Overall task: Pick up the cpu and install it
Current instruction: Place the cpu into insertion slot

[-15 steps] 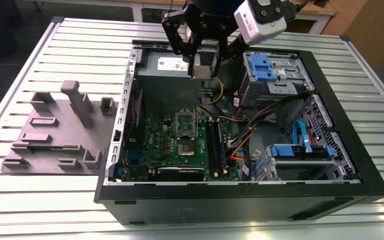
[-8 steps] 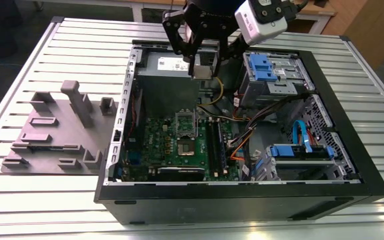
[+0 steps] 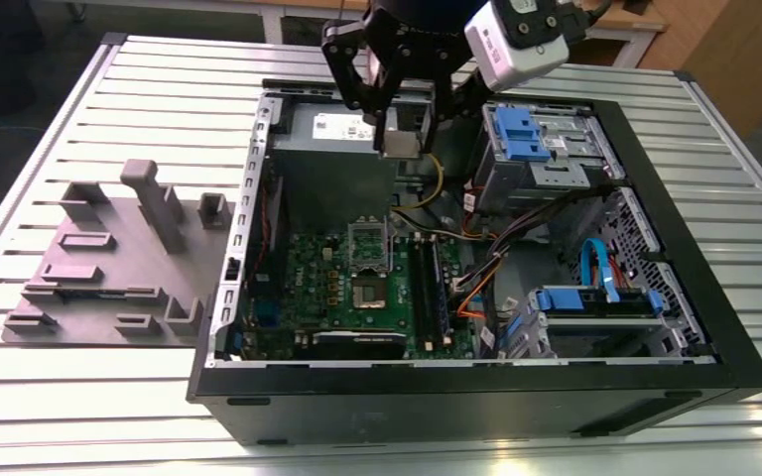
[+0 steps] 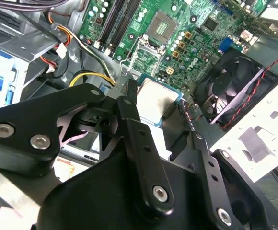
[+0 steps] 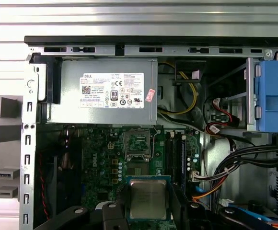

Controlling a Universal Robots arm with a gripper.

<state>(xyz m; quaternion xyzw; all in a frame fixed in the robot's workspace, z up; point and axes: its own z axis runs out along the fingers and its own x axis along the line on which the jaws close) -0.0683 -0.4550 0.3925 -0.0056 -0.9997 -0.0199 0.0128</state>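
The cpu (image 5: pixel 147 199) sits clamped between your gripper (image 3: pixel 403 127) fingers, held over the open computer case (image 3: pixel 487 402). Below the gripper lies the green board (image 3: pixel 328 288); just behind it you see the grey power box (image 5: pixel 105 96).

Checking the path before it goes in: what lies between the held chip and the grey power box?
In the first wrist view, the green board lies between the chip and the power box, with the socket frame on it.

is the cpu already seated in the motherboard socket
No, the gripper holds the cpu up above the board, and the socket lies bare.
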